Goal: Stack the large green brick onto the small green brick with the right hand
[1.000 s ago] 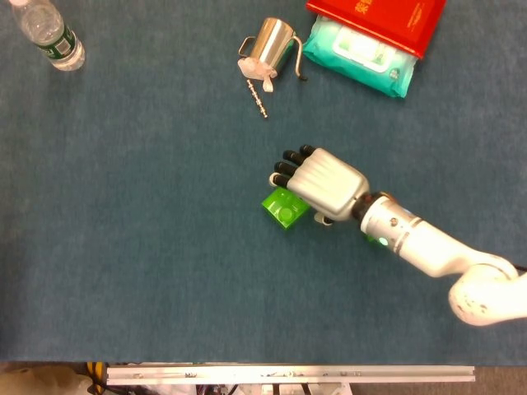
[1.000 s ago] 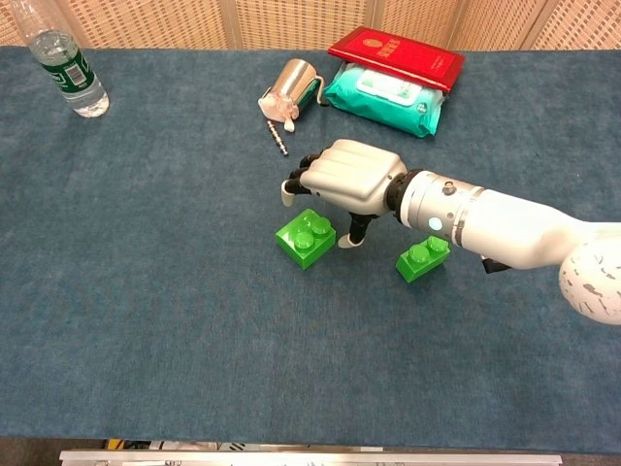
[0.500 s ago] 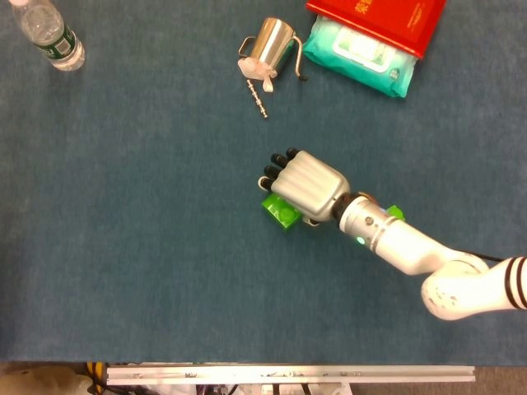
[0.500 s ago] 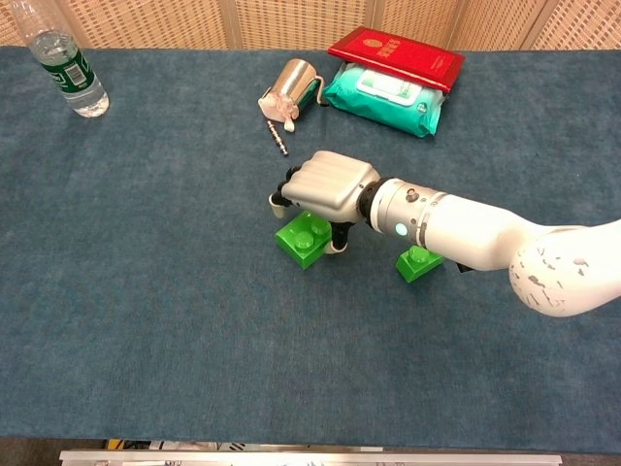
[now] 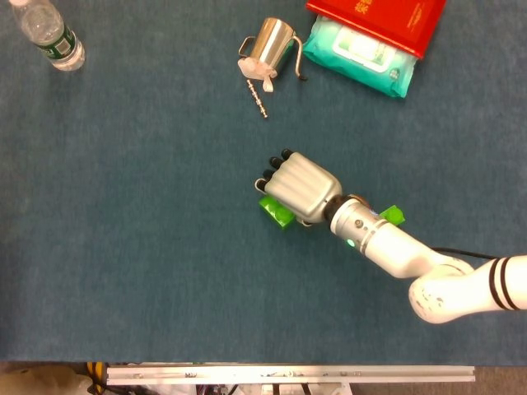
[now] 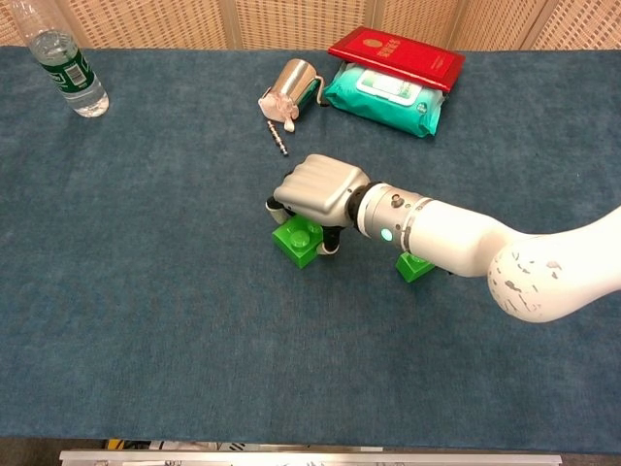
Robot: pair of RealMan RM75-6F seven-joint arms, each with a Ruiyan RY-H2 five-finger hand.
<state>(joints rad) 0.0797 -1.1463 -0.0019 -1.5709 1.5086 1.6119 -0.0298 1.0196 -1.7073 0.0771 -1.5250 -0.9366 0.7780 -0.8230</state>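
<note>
The large green brick [image 5: 274, 212] [image 6: 295, 241] sits on the blue table cloth near the middle. My right hand [image 5: 300, 185] [image 6: 318, 189] is lowered right over it, knuckles up, hiding only the back part of the brick. Its fingers come down on the brick's far left side and the thumb on the near right side, so it grips the brick, which still rests on the cloth. The small green brick [image 5: 392, 216] [image 6: 412, 267] lies to the right, partly hidden under my right forearm. My left hand appears in neither view.
A metal cup [image 5: 270, 43] [image 6: 291, 80] lies on its side at the back, a screw [image 5: 257, 97] [image 6: 278, 138] beside it. A wipes pack [image 5: 358, 53] [image 6: 383, 95] and red book [image 5: 383, 20] [image 6: 396, 56] lie back right. A water bottle [image 5: 51, 33] [image 6: 68, 63] stands far left.
My right hand has moved left and down, from beside the large green brick to on top of it, and its fingers have closed around it. The brick has shifted slightly left.
</note>
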